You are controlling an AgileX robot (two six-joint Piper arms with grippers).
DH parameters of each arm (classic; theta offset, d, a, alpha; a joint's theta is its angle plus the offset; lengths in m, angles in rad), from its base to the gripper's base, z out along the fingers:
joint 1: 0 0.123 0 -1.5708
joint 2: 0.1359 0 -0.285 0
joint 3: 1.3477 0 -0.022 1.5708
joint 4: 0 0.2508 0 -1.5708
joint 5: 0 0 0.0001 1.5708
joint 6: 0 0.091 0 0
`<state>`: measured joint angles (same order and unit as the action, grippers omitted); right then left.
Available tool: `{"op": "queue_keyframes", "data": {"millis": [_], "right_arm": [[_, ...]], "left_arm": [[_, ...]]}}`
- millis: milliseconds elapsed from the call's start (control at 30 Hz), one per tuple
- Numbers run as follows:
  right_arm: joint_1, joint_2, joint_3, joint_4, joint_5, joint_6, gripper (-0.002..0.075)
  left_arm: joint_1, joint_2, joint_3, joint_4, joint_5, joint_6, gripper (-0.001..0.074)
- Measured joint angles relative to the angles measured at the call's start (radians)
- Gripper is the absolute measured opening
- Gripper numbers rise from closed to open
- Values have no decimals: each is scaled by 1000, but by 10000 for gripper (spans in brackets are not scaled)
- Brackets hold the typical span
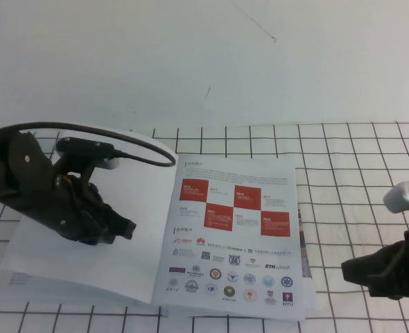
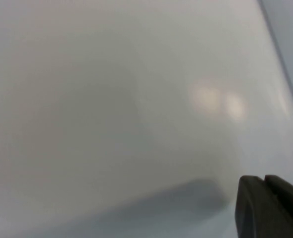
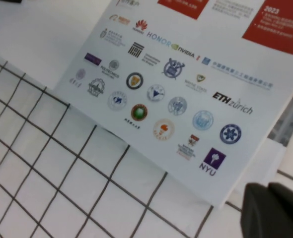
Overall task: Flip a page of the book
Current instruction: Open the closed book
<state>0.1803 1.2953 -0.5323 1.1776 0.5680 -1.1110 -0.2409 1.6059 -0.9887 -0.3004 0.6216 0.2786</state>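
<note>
The book lies open on the gridded table. Its right-hand page lies flat, with red checker squares above rows of small logos; it also shows in the right wrist view. The left-hand sheet is blank white and fills the left wrist view. My left gripper is shut and empty, low over the blank sheet; I cannot tell if it touches. It shows in its own wrist view. My right gripper is shut and empty, raised over the table just right of the book's near right corner.
The table is white with a black grid. A black cable loops from the left arm over the book's far left corner. A white wall stands behind. Bare grid lies right of and in front of the book.
</note>
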Motion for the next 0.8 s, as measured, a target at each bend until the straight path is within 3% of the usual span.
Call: {"op": "queue_keyframes", "data": {"millis": [100,233,367,567,667,800], "right_arm": [[68,32,-32,-37,-57,46,0],[127,94,-119,-211,-102,209,0],[139,188,-220,-384,-99,352,0],[139,330,-357,-436,-76,391,9],[139,395,-410,-438,-69,407,81],[139,469,-467,-439,-62,458,243]], "left_arm": [[67,52,-22,-31,30,2,-2],[136,106,-26,-103,61,50,-2],[155,139,-26,-182,73,121,-2],[157,153,-28,-265,82,204,-2],[157,153,-28,-268,82,210,-2],[157,153,-28,-281,82,212,-2]]}}
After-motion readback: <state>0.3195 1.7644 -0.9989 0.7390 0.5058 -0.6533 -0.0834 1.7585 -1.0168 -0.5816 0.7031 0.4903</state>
